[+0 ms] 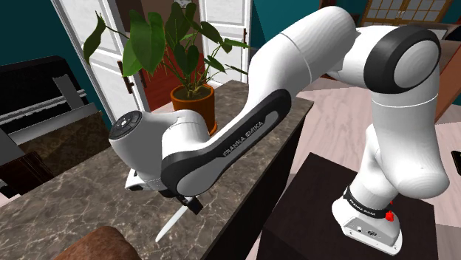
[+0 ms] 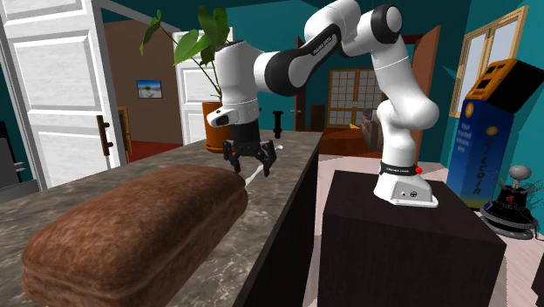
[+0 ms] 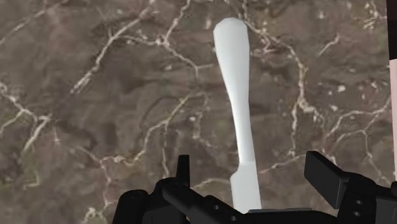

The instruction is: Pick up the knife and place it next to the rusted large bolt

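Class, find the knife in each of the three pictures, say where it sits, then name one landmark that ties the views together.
Shoulder view: the white knife is at lower middle, lying on the counter.
Second exterior view: the knife is a pale sliver at centre, just under the open jaws.
Wrist view: the knife runs out lengthwise from between the spread jaws, untouched.
Shared landmark: the dark veined counter beneath it.

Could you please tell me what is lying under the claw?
The white knife lies flat on the dark marbled counter below the open claw, untouched between its fingers. The claw's body covers one end of it in the wrist view.
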Robot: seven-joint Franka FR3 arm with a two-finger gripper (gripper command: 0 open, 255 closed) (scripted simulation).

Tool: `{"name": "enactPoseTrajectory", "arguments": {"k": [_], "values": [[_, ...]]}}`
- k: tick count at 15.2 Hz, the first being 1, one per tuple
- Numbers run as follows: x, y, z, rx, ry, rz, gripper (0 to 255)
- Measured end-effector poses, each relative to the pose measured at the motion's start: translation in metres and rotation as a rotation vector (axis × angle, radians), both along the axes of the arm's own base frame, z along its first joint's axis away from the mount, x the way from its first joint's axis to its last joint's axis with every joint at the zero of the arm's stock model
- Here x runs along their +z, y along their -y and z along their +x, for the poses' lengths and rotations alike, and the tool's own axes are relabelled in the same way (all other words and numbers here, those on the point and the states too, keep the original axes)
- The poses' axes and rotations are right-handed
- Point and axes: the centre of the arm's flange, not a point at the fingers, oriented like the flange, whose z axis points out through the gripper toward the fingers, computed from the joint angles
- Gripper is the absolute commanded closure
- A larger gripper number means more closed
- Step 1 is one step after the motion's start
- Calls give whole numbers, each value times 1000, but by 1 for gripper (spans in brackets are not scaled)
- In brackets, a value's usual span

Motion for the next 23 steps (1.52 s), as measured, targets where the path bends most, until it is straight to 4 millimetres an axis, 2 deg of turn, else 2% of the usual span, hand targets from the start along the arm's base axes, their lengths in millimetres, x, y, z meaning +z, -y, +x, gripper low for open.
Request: {"name": "enactPoseTrajectory", "arguments": {"k": [4, 5, 16, 23], "values": [[-1, 0, 0, 0, 0, 0, 0], [-1, 0, 0, 0, 0, 0, 255], [4, 0, 2, -2, 5, 2, 255], [36, 0, 0, 0, 1, 1, 255]]}}
